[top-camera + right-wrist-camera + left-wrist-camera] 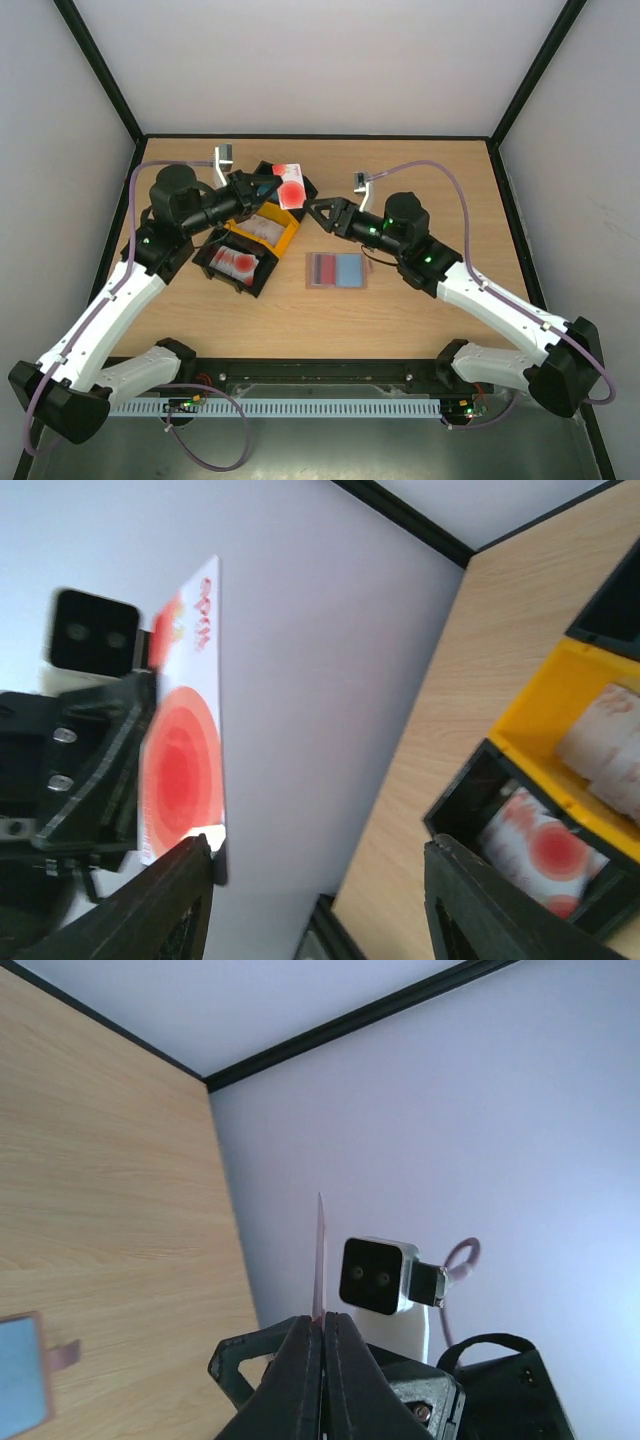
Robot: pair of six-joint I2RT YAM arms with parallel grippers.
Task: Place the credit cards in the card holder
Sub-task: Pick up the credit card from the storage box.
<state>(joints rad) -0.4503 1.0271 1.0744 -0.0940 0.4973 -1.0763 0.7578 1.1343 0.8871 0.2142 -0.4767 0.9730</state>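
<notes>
My left gripper [268, 187] pinches a red-and-white card [291, 186]; my right gripper [320, 212] gapes beside it, seemingly not touching, above the wooden table [420, 310], pale walls [300, 60] beyond.

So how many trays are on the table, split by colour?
Black: 2, the near black tray and the far black tray
Yellow: 1, the yellow tray
Total: 3
</notes>
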